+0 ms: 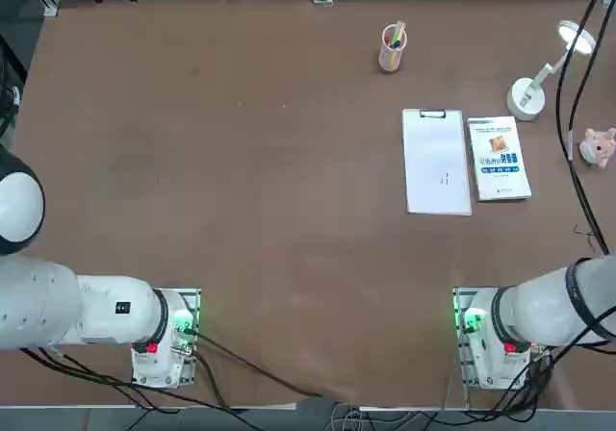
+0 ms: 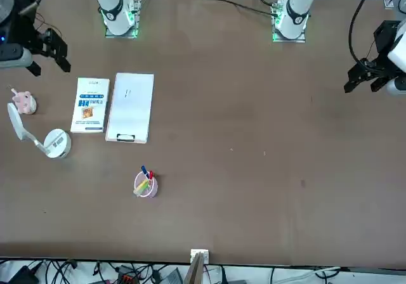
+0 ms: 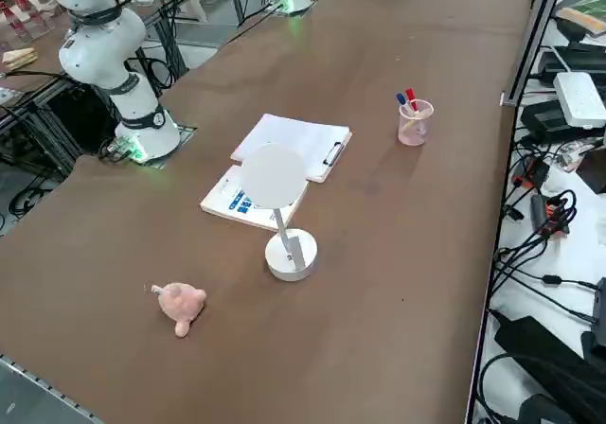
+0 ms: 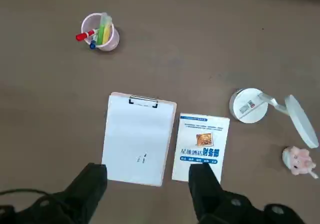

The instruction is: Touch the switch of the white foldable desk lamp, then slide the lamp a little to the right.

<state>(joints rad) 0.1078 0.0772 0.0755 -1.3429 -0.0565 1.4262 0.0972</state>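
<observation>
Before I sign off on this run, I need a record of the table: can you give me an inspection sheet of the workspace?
Surface: brown table, flat, no spills seen.
Job's things: white foldable desk lamp upright near the table's right edge, untouched.
Clutter: clipboard and booklet side by side in front of the lamp; pink pen cup farther back; pink plush toy near the lamp.
Grippers: right tool open, empty, high above the clipboard and booklet.
Cables: black cable hanging over the lamp's side of the table.
Surroundings: cables and power strips beyond the far edge.
</observation>
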